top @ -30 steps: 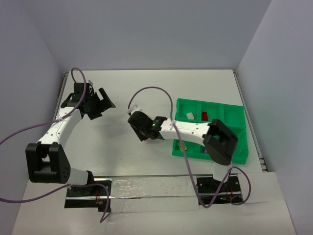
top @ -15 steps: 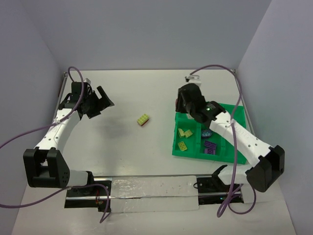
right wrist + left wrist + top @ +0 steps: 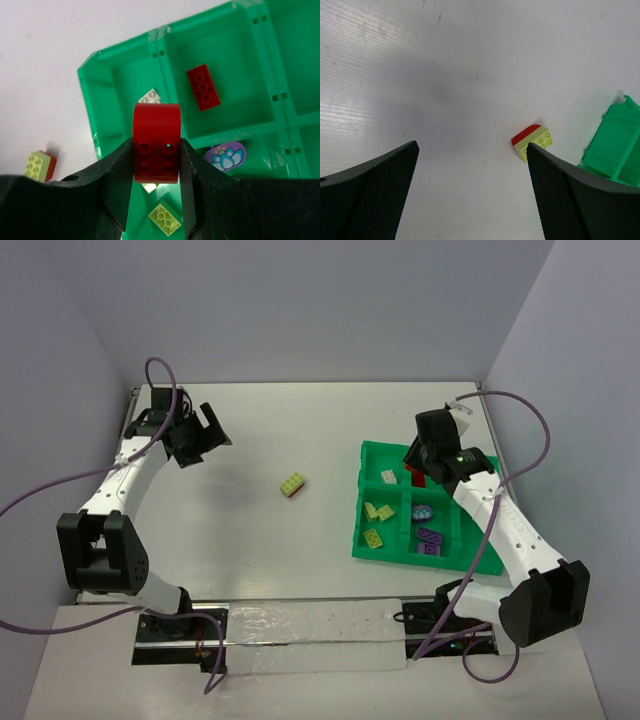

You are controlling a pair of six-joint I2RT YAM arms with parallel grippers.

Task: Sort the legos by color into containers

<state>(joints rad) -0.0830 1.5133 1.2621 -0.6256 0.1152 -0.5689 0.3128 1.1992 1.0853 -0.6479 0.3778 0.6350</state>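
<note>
My right gripper is shut on a red lego and holds it above the bright green tray, which also shows in the top view. In the tray lie a red lego, pale yellow-green legos and purple ones. A yellow-green lego stacked on a red one lies on the table mid-way; it also shows in the left wrist view. My left gripper is open and empty above the table, to the left of that stack.
A purple oval piece with a flower print lies in a tray compartment. Grey walls close the table at the back and sides. Purple cables trail from both arms.
</note>
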